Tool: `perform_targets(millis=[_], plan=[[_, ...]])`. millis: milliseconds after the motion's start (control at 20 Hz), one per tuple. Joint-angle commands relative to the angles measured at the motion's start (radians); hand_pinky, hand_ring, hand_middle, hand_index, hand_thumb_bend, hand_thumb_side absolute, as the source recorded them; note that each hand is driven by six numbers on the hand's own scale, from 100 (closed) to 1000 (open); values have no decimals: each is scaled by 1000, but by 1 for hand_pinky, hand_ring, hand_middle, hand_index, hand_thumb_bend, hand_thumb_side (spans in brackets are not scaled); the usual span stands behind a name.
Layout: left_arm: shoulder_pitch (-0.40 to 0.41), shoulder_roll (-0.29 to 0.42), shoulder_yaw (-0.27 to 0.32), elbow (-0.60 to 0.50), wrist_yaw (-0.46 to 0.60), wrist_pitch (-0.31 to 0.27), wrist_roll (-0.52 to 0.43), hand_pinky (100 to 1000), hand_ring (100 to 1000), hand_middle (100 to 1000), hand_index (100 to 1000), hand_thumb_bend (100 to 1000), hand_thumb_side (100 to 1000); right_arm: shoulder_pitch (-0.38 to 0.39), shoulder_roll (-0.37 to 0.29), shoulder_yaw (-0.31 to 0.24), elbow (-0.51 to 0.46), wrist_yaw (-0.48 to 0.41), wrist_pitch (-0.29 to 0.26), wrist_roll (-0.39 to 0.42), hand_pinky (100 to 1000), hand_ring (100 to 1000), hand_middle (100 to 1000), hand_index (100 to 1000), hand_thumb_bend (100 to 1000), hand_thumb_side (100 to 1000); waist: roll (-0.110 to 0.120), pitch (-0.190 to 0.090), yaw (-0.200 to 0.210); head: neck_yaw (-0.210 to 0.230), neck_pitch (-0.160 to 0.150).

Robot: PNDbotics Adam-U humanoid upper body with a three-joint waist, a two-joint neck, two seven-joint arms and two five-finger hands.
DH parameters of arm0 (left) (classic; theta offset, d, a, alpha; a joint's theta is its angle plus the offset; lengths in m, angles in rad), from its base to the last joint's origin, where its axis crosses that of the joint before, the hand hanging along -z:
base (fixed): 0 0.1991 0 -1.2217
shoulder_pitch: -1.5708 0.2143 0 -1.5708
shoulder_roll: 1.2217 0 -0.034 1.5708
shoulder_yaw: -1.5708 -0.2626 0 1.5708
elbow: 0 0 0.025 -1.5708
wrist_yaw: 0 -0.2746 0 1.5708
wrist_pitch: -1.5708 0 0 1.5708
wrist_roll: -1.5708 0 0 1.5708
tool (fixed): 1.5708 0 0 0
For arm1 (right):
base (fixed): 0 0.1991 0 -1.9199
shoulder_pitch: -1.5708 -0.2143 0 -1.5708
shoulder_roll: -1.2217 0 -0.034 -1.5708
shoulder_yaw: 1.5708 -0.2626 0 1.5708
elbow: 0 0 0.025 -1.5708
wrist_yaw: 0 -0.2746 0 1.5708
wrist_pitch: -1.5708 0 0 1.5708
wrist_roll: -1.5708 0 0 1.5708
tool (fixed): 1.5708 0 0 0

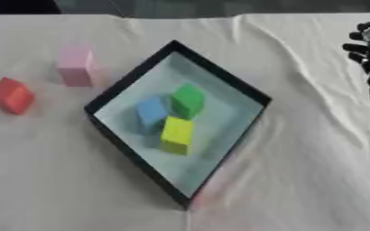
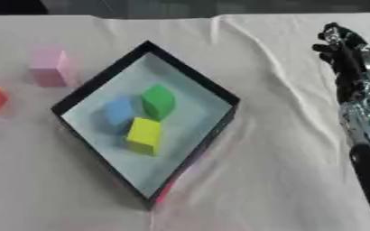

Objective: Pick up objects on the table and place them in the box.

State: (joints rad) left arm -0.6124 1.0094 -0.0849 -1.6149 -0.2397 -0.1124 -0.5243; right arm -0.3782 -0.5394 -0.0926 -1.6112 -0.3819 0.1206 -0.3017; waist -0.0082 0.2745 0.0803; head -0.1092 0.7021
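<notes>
A black-rimmed box (image 1: 129,76) lies turned like a diamond on the white cloth. Inside it are a blue block (image 1: 150,111), a green block (image 1: 188,100) and a yellow block (image 1: 176,134), close together. A pink block (image 1: 76,66) stands on the cloth left of the box. A red block (image 1: 11,95) lies farther left, near the edge. My right hand (image 2: 339,44) is at the far right, well away from the box, its fingers open and holding nothing. The left hand shows in neither view.
The white cloth (image 1: 298,171) is wrinkled, with folds at the back right. My right forearm (image 2: 366,113) runs down the right edge. The table's far edge (image 1: 180,12) meets a dark background.
</notes>
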Motion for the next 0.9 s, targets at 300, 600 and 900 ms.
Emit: perform_targets(millis=[300, 600, 900], plan=[[-79, 30, -74, 180, -236, -87, -127, 893, 883, 809, 855, 757, 100, -24, -11, -3, 6, 26, 7, 12, 898, 765, 749, 809, 100, 591, 16, -34, -8, 18, -4], [-146, -34, -108, 326, -381, -170, -78, 886, 877, 800, 853, 725, 100, -25, -6, -2, 2, 35, 16, 20, 896, 763, 747, 807, 100, 579, 12, -32, -12, 37, -8], [-221, -101, -127, 435, -448, -225, -31, 882, 872, 787, 835, 734, 100, -25, -3, -3, 3, 35, 20, 20, 895, 762, 746, 806, 100, 579, 7, -31, -12, 66, -21]])
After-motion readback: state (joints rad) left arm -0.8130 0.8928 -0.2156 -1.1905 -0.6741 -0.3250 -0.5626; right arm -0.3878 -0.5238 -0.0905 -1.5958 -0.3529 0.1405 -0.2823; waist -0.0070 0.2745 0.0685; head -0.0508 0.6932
